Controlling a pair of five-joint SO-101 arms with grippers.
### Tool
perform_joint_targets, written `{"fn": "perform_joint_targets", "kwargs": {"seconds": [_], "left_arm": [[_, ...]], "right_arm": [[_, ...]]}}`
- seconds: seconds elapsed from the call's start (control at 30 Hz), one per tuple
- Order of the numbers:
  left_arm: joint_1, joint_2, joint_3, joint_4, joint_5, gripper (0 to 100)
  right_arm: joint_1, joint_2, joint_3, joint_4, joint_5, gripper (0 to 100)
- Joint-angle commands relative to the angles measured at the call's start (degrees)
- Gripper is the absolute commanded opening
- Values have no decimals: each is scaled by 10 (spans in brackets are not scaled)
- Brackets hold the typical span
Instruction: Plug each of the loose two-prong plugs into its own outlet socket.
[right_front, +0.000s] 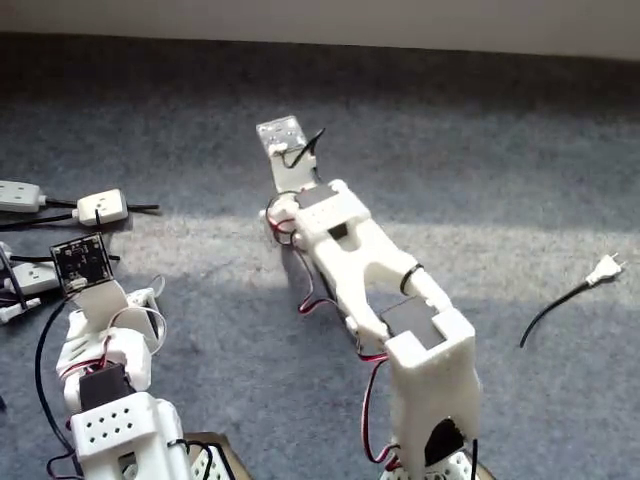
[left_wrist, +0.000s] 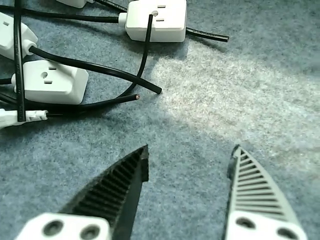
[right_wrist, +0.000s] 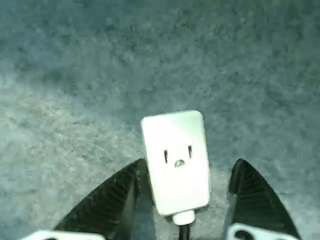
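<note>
Carpet (right_front: 500, 150): grey.
Right gripper (right_wrist: 190, 166): parted, gripping nothing; outlet socket (right_wrist: 175, 160) between its fingers (right_wrist: 110, 200).
Left gripper (left_wrist: 190, 151): parted, empty; other sockets (left_wrist: 155, 22) beyond fingertips (left_wrist: 134, 167).

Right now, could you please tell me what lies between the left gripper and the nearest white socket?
In the left wrist view, two black cable ends cross the grey carpet between the left gripper and that socket.

A white outlet socket (right_wrist: 175, 160) lies face up on blue-grey carpet (right_wrist: 75, 75) between the spread, ribbed fingers (right_wrist: 117, 195) of the right gripper (right_wrist: 190, 162) (one finger just beside its edge, the other apart), its black cord (right_wrist: 183, 234) leading back toward the wrist.
</note>
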Motion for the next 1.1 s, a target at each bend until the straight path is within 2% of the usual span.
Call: {"fn": "perform_joint_targets", "kwargs": {"seconds": [0.0, 0.3, 0.47, 0.73, 0.87, 1.07], "left_arm": [[7, -7, -21, -10, 5, 263], [27, -7, -21, -8, 5, 263], [29, -7, -20, -8, 5, 263], [29, -7, -20, -8, 5, 263], [29, -7, -20, -8, 5, 263], [29, -7, -20, -7, 5, 263]], "right_arm": [[32, -11, -55, 35, 55, 268], [157, -8, -112, 99, 75, 268], [192, -11, -110, 103, 141, 268], [177, -14, -106, 190, 139, 267], [156, -65, -135, 208, 139, 267], [55, -125, -138, 206, 122, 267]]}}
